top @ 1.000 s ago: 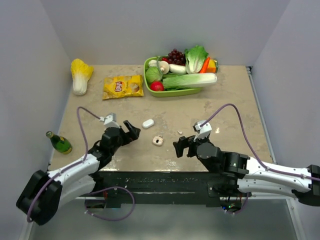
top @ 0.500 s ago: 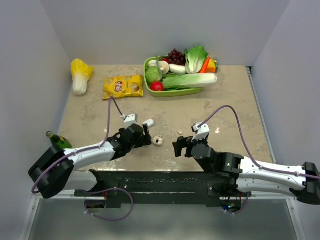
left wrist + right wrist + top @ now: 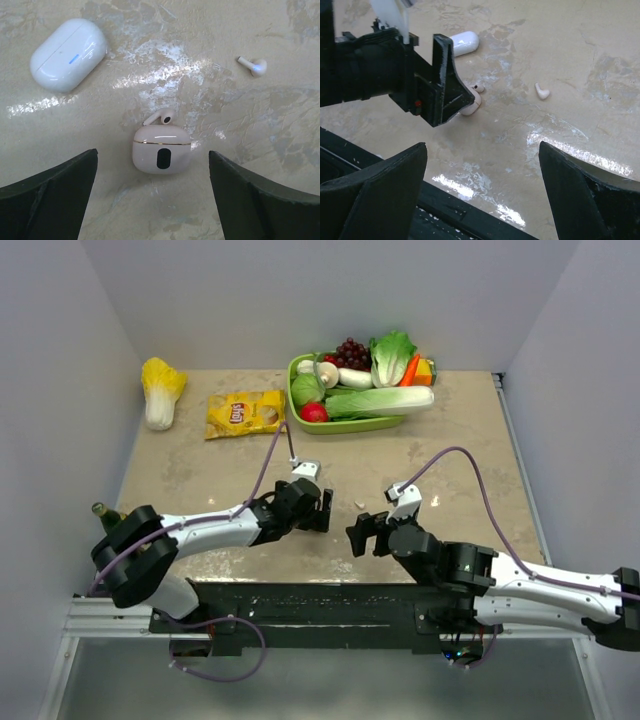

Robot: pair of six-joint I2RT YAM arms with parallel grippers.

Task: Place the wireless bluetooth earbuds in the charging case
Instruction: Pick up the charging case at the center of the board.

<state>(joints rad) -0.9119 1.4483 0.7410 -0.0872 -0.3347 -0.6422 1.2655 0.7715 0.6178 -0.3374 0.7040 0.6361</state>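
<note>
From above, we see the left hand (image 3: 322, 510) and the right hand (image 3: 362, 535) both spread wide and empty over the worktop (image 3: 450, 440). The loose earbud (image 3: 359, 505) lies just beyond the right hand, well apart from the vegetable basket (image 3: 350, 425) and chip bag (image 3: 245, 412)

In the left wrist view, the white charging case (image 3: 67, 55) lies closed. A cream case (image 3: 161, 155) sits between our fingers, and the leaning earbud (image 3: 162, 117) touches its edge. We judge the buds light and slick, best pinched across the bulb

The right wrist view shows the left hand partly blocking our reach to both cases
</note>
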